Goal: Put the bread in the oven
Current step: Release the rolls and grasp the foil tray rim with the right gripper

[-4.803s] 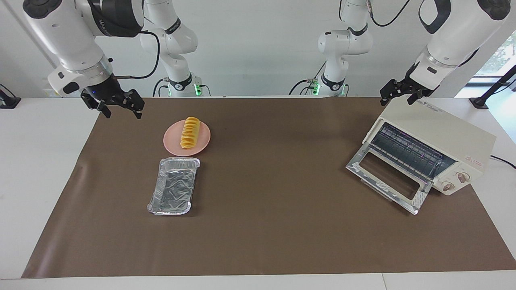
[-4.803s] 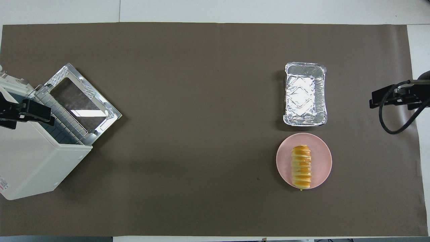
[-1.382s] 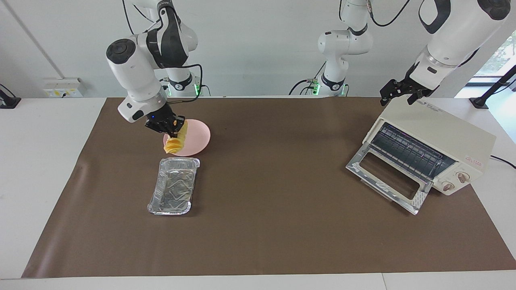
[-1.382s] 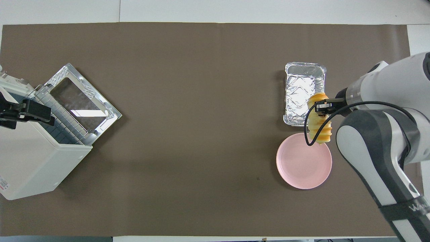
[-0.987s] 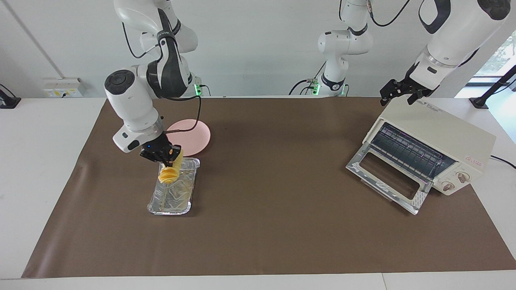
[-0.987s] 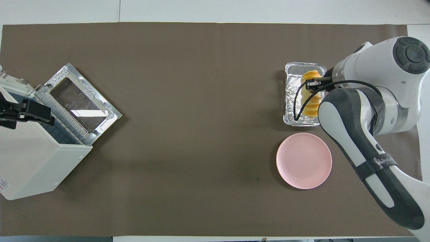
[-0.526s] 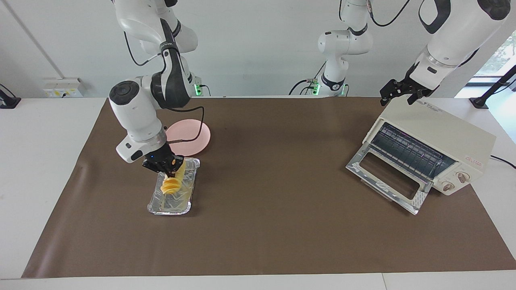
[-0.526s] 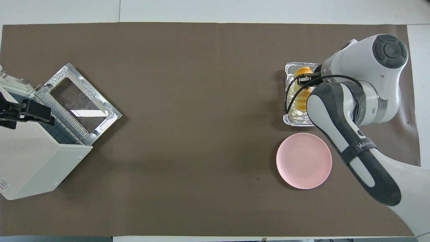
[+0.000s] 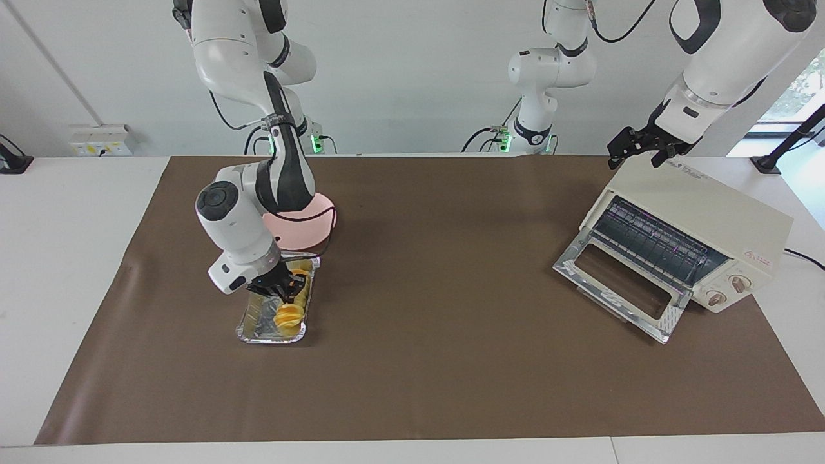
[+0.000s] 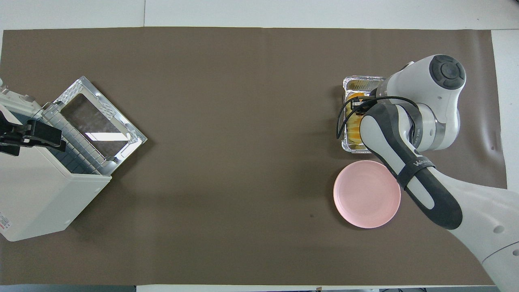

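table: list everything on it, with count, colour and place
bread: one, golden yellow-orange, in the foil tray, under the right gripper
foil tray: one, silver, toward the right arm's end, farther from the robots than the plate
plate: one, pink, bare, beside the foil tray
oven: one, cream-white, at the left arm's end, door dropped open
mat: one, brown, covering the table
table: one, white
right gripper: one, black, down in the foil tray, shut on the bread
left gripper: one, black, waiting over the oven's top edge, open

Bright, even light — soft shadows, sharp focus throughout.
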